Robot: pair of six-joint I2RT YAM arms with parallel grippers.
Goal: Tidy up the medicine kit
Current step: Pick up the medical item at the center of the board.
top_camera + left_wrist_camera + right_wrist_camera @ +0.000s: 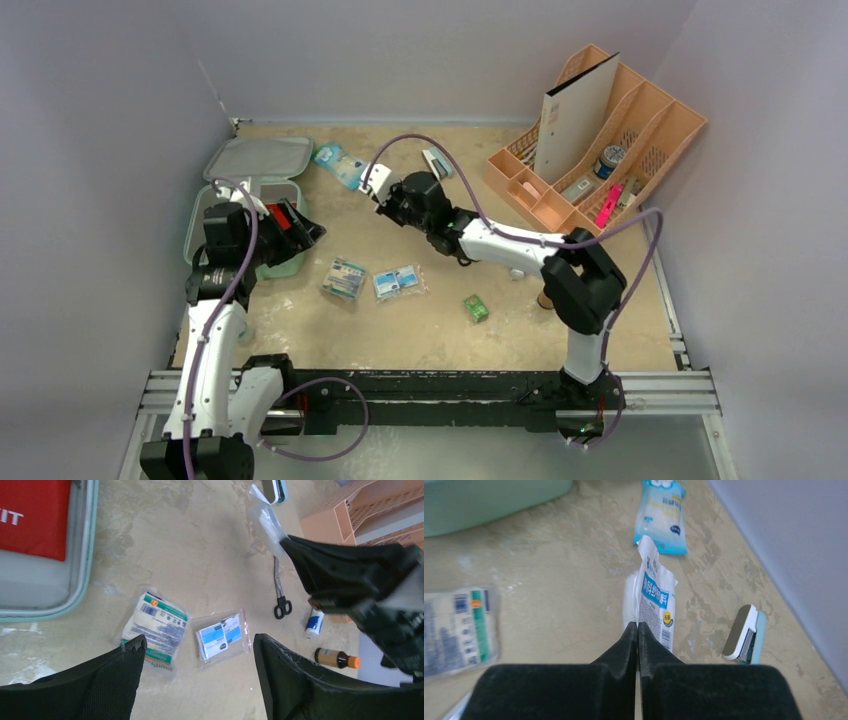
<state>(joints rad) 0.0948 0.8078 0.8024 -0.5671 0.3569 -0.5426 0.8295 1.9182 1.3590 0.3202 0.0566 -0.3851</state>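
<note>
Near edge: small green box (476, 307) sits alone on the table (430, 340), right of centre. Brown bottle (336, 658) with an orange cap lies by the right arm's elbow. White-blue bottle (315, 622) is just past it, then scissors (280, 597), apart from both.

Mid-table: green-striped packet (343, 277) and clear bag (398, 282) of blue cards lie flat, side by side. Can't tell if their edges touch.

Left gripper (198, 641): fingers spread wide, nothing between them. It sits at the near-right corner of the medicine kit (280, 188), pointing toward those two packets.

Medicine kit: left side of the table, close to the left wall, lid (258, 158) open and swung to the far side. Red pouch (30, 515) lies inside the base, white lettering partly in view.

Right gripper (638, 626): fingers pressed together, pinching the edge of a white sachet (656, 597) with blue print. Sachet sticks out past the tips; can't tell if its far end touches the table. Position is centre-far, right of the lid.

Beyond it: blue pack (661, 515) flat on the table near the lid. White-teal device (744, 635) is to its right, near the back wall.

Far right corner: peach organizer (655, 135), white folder (575, 115) standing in it, small items in its slots.
</note>
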